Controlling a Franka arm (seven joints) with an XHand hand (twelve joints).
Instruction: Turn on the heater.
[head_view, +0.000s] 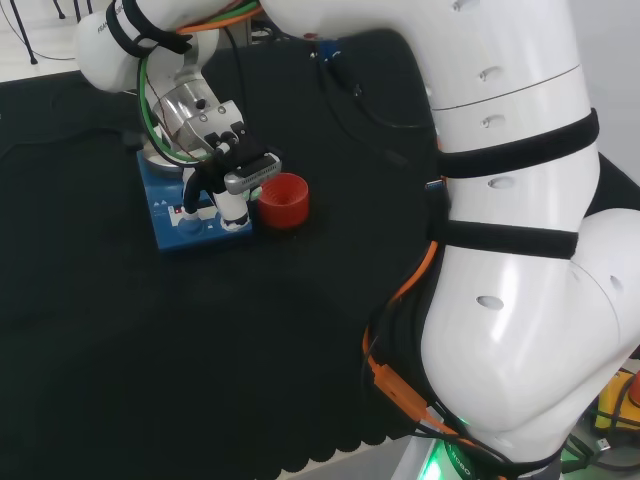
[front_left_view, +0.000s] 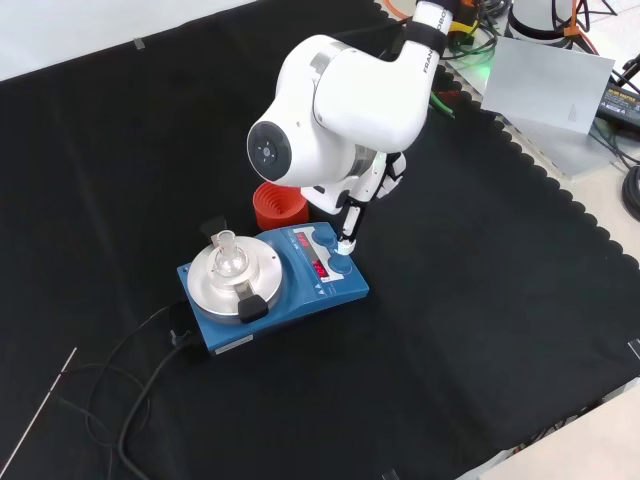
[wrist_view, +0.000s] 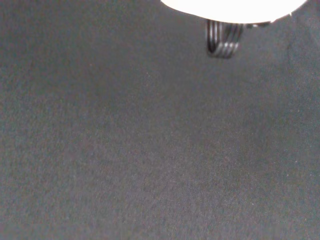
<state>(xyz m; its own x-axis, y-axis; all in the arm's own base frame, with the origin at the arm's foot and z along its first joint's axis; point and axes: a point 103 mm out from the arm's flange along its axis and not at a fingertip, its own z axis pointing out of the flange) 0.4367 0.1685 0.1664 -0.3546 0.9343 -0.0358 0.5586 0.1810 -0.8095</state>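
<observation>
The heater (front_left_view: 225, 320) is a blue box with a round silver plate (front_left_view: 205, 285) and a front panel with a red lit display (front_left_view: 318, 268) and a blue knob (front_left_view: 342, 266). A small clear flask (front_left_view: 229, 255) stands on the plate. The hand (front_left_view: 378, 178) hangs over the panel end, largely hidden behind the arm's white link. One straight finger (front_left_view: 350, 225) points down, its tip at the panel by the knob. In the head view the hand (head_view: 222, 150) sits over the heater (head_view: 170, 235), one finger (head_view: 233, 207) reaching down to it. It holds nothing.
A red ribbed ring stand (front_left_view: 275, 208) sits on the cloth right behind the heater, close to the hand; the head view shows this stand (head_view: 283, 200) right of the heater. The heater's black cable (front_left_view: 140, 350) trails to the front view's lower left. Black cloth (wrist_view: 150, 150) lies all around.
</observation>
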